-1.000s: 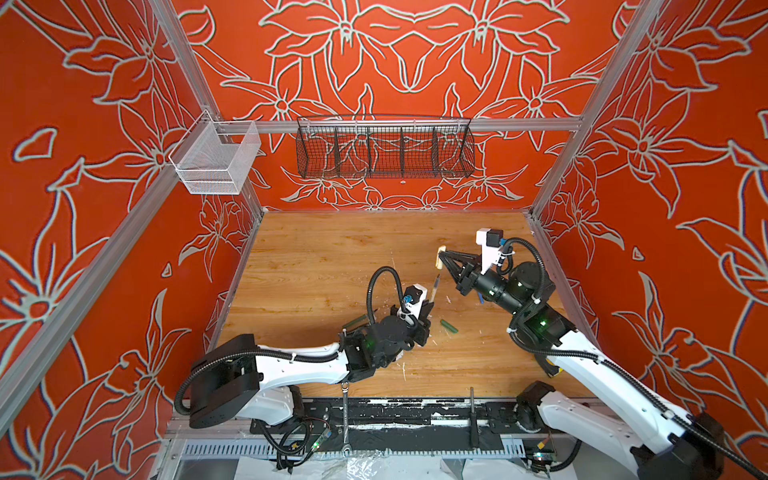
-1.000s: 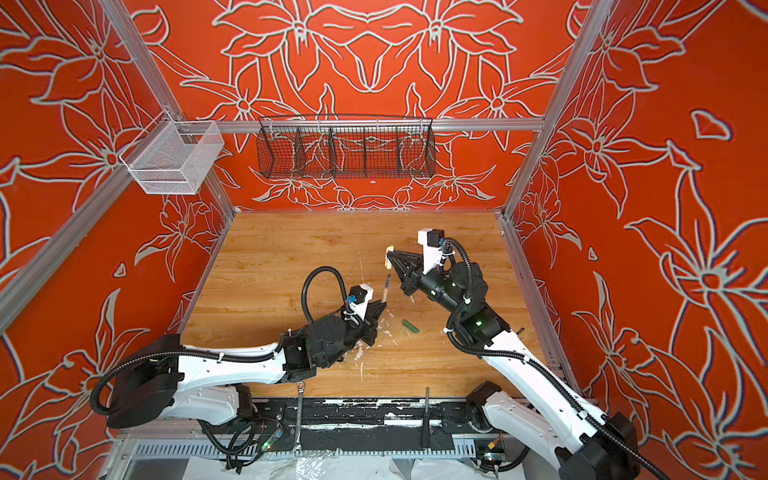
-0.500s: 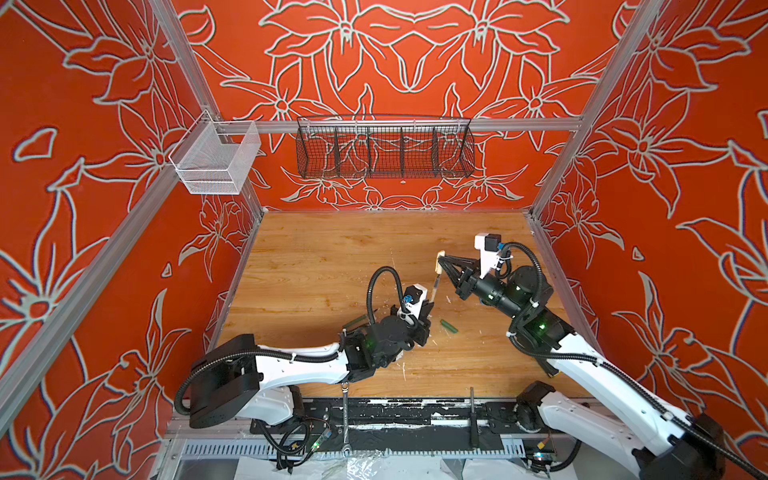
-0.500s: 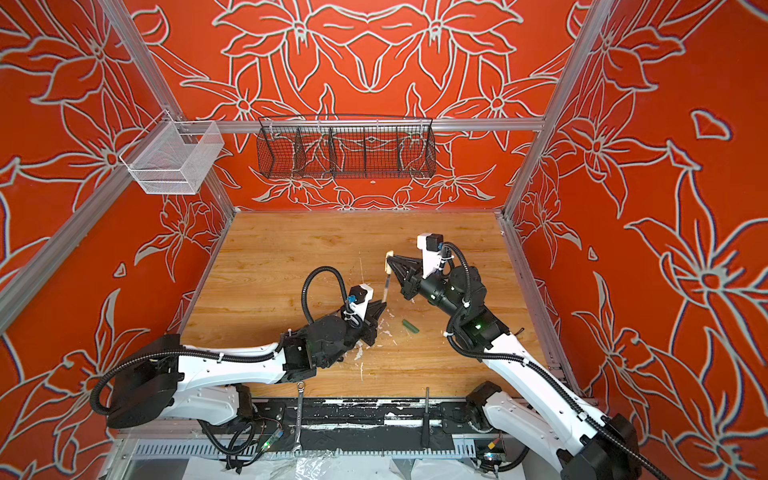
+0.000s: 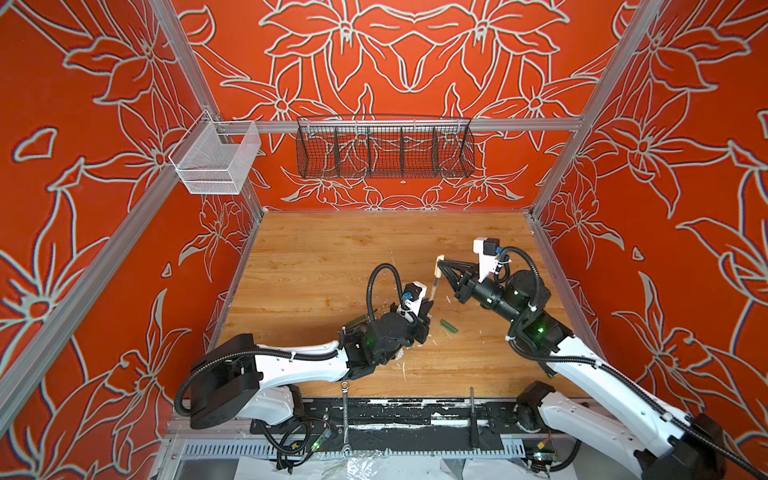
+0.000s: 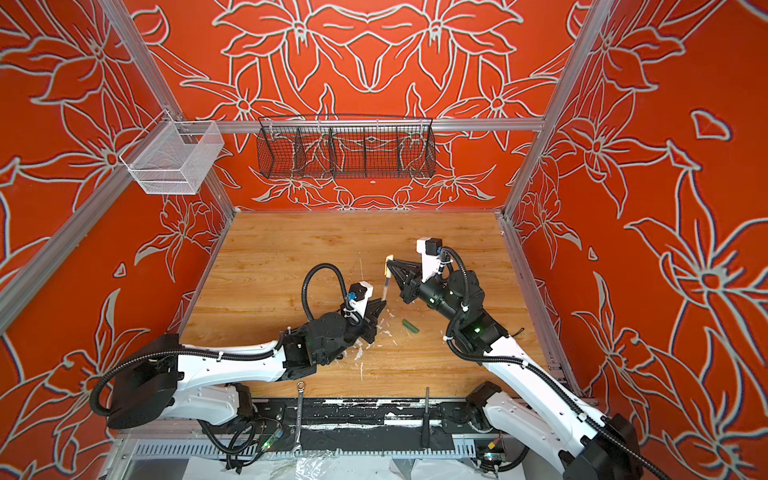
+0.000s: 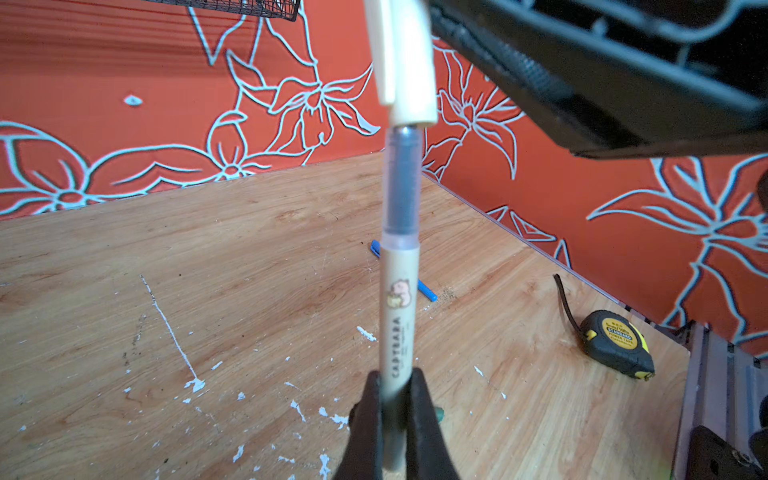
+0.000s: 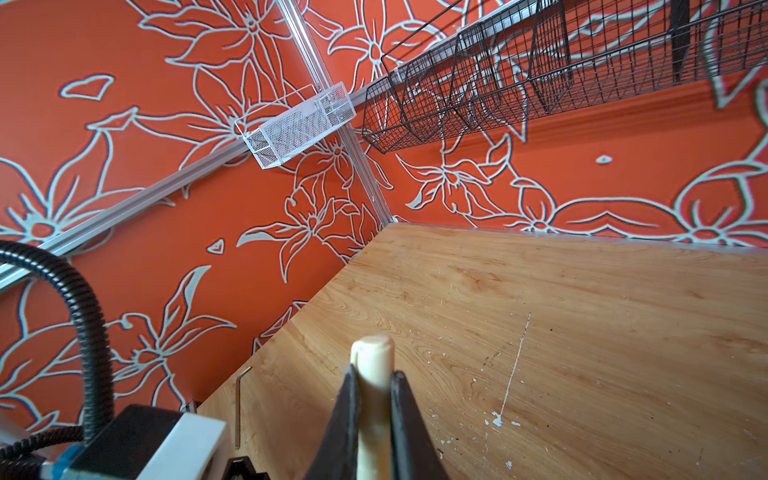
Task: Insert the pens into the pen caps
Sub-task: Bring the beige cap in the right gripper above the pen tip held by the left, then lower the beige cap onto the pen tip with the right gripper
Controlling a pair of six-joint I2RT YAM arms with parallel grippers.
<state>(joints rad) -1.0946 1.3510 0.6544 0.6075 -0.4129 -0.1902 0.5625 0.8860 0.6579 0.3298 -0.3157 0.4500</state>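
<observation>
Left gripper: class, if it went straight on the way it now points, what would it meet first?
Probably the tan cap, held in the right gripper. The left gripper is shut on the tan pen, whose tip sits at the cap's mouth in the left wrist view; exact depth unclear.

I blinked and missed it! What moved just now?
The right gripper carried the tan cap a little closer, down onto the tip of the tan pen. The left gripper stayed shut on that pen, and the green cap lay where it was.
</observation>
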